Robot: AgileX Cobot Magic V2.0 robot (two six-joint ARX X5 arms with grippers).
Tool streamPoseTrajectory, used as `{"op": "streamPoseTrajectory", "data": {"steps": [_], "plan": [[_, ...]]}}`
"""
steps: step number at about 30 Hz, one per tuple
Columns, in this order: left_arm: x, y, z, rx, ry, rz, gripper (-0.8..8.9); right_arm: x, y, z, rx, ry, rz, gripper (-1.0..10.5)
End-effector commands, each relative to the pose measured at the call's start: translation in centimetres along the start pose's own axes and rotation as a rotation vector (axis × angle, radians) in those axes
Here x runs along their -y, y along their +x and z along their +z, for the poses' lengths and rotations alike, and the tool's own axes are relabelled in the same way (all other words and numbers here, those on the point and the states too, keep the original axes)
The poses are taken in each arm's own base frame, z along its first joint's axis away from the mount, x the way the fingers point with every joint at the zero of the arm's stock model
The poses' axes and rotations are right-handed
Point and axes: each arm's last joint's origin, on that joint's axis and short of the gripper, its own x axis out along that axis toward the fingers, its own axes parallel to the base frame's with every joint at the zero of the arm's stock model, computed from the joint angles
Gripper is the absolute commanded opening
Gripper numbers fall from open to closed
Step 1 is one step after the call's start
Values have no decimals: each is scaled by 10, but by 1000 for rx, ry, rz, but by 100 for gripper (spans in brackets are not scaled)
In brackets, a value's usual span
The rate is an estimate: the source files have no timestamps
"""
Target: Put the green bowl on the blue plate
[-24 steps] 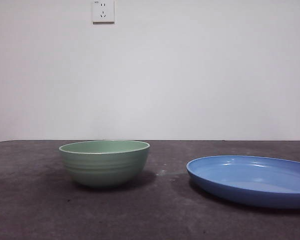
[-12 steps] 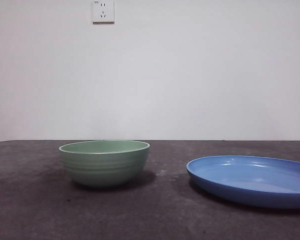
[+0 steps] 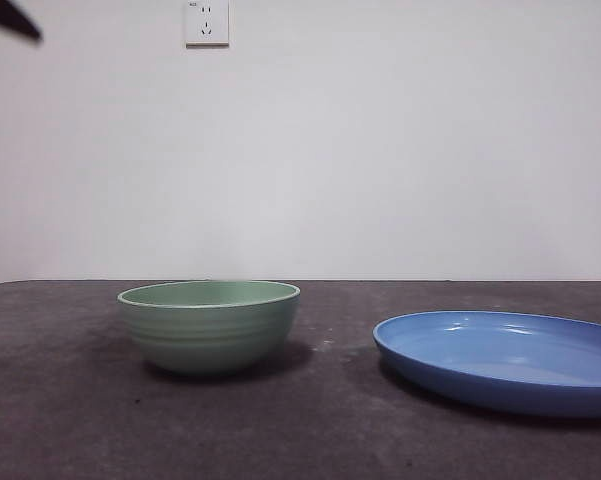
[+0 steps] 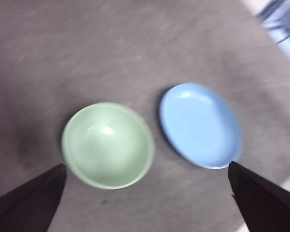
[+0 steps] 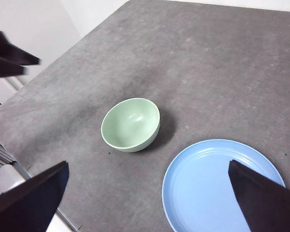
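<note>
The green bowl [image 3: 209, 325] stands upright on the dark grey surface [image 3: 310, 440], just beside the blue plate [image 3: 505, 360] with a bare gap between them. My left gripper [image 4: 145, 200] hangs high above the bowl, jaws spread wide and holding nothing. My right gripper [image 5: 147, 198] hangs high above both dishes, jaws likewise released and empty.

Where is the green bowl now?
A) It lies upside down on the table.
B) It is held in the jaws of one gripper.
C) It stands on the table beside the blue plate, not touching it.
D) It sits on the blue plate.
C: the green bowl stands upright on the table, with a gap of bare surface before the blue plate.
</note>
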Motion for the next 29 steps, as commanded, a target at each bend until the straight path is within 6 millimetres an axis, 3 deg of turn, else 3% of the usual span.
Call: {"op": "streamPoseTrajectory", "data": {"steps": [1, 7, 16, 24, 29], "plan": [[-7, 21, 8, -46, -12, 51, 684, -2, -2, 4, 19, -21, 8, 634], [-30, 77, 9, -202, -63, 167, 683, -2, -2, 4, 18, -21, 8, 634], [-56, 141, 2, -326, -100, 189, 678, -2, -2, 4, 18, -20, 8, 634], [-67, 170, -12, -432, -121, 204, 638, -2, -2, 4, 18, -20, 8, 634], [-68, 174, -14, -444, -119, 203, 456, -2, -2, 4, 18, -20, 8, 633]]}}
